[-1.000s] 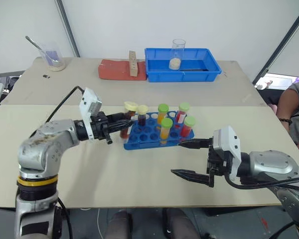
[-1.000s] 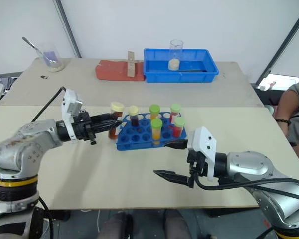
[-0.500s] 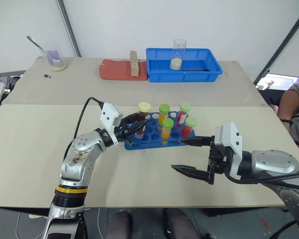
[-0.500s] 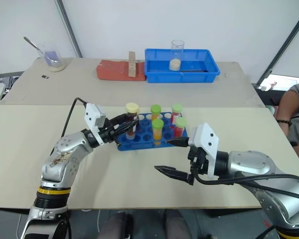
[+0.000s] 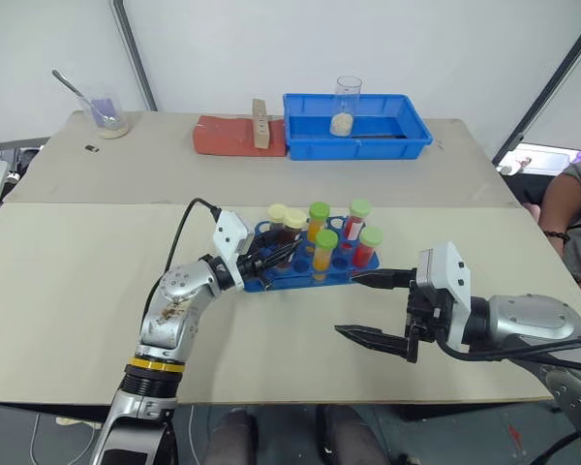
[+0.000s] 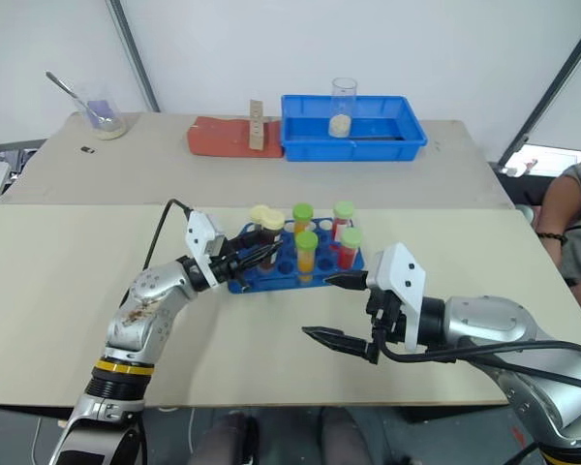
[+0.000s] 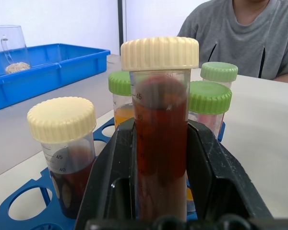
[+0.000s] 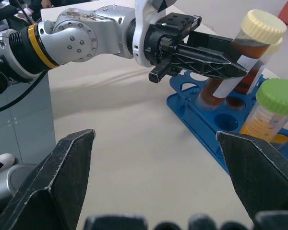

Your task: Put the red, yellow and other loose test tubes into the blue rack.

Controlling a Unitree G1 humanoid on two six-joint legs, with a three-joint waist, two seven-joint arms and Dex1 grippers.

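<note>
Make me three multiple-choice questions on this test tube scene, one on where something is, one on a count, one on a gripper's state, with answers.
1. Where is the clear beaker?
A. In the blue tray
B. On the red mat
C. In the blue rack

2. How many green-capped tubes are in the blue rack?
A. Two
B. Four
C. Six

3. What is the left gripper doing?
A. Hanging open
B. Shut on nothing
C. Shut on the cream-capped tube

Answers:
1 A: the beaker stands inside the blue tray at the far side of the table.
2 B: four green caps show in the rack.
3 C: its fingers clamp the cream-capped tube of dark red liquid.
</note>
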